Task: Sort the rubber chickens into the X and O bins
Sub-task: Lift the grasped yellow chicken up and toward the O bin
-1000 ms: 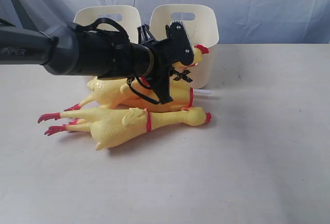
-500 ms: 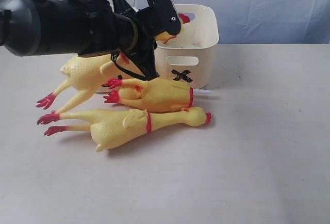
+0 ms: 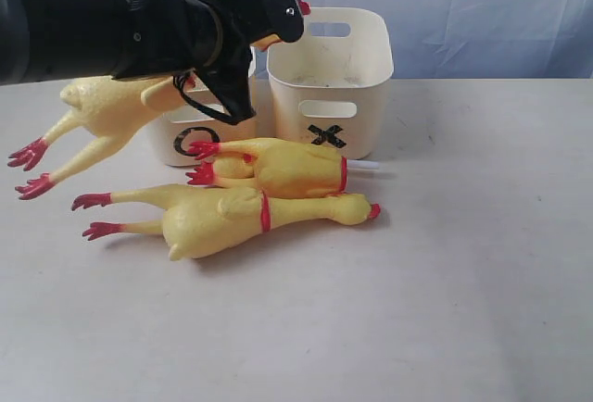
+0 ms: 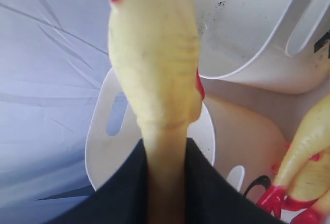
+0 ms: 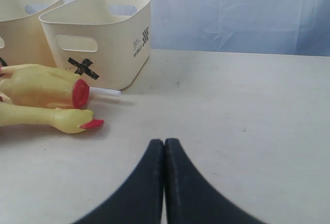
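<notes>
Rubber chickens, three total: one up in the air, two down on the table [image 3: 445, 291]. The held chicken [image 3: 107, 110] is in my left gripper [image 4: 165, 147], fingers clamped on its thin neck from both sides, solid grip as far as I can see. Its body and red feet trail out toward the left of the exterior view, clear of the table. Its head sticks out past the fingers, up near the bins' top rims; I can't tell which bin it's over, if either. The O bin [image 3: 190, 138] is on the left, mostly hidden behind my arm, with only the lower front wall and its black mark showing. The X bin [image 3: 329, 73] is just beside it on the right, upright, and what I see of its inside holds no chicken. The middle chicken [image 3: 287, 169] lies on its side just in front of both bins, feet to the left, red band toward the X bin with a short white stub poking out; I can't see a head. The front chicken [image 3: 232, 221] lies right against it on the near side, feet left, red comb pointing right. My right gripper [image 5: 164, 154] sits well above bare table, off to the right of the chickens, fingers pressed together and empty.
</notes>
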`<state>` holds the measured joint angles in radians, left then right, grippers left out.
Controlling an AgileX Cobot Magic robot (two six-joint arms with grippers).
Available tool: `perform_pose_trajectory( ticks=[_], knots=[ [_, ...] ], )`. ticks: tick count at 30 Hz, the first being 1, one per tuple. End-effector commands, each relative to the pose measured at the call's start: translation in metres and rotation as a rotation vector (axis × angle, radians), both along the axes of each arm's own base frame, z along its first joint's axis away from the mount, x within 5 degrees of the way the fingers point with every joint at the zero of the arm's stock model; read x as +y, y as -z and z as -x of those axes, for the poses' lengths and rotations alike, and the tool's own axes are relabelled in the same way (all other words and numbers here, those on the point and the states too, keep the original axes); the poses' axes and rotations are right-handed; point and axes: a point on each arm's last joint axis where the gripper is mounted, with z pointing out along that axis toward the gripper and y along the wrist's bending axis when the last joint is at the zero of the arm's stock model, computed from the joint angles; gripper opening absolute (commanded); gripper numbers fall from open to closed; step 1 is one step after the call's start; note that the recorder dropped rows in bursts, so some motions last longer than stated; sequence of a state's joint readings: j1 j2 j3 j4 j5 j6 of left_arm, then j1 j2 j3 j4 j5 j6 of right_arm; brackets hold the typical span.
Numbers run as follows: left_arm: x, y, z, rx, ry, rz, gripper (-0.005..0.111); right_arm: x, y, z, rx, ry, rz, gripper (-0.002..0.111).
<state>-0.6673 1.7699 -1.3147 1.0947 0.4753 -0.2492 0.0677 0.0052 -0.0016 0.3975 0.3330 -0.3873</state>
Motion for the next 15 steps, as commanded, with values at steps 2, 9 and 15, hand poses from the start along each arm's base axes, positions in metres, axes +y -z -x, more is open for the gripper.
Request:
perform_pose_trajectory(
  ticks=[2, 9, 15],
  knots=[
    [0.005, -0.019, 0.006, -0.043, -0.018, 0.025, 0.0, 0.0, 0.0, 0.0, -0.01, -0.001, 0.0, -0.001],
    [0.013, -0.053, 0.019, -0.093, -0.046, 0.194, 0.0, 0.0, 0.0, 0.0, -0.01, -0.001, 0.0, -0.001],
    [0.026, -0.085, 0.033, -0.143, -0.08, 0.318, 0.0, 0.0, 0.0, 0.0, -0.01, -0.001, 0.0, -0.001]
  ],
)
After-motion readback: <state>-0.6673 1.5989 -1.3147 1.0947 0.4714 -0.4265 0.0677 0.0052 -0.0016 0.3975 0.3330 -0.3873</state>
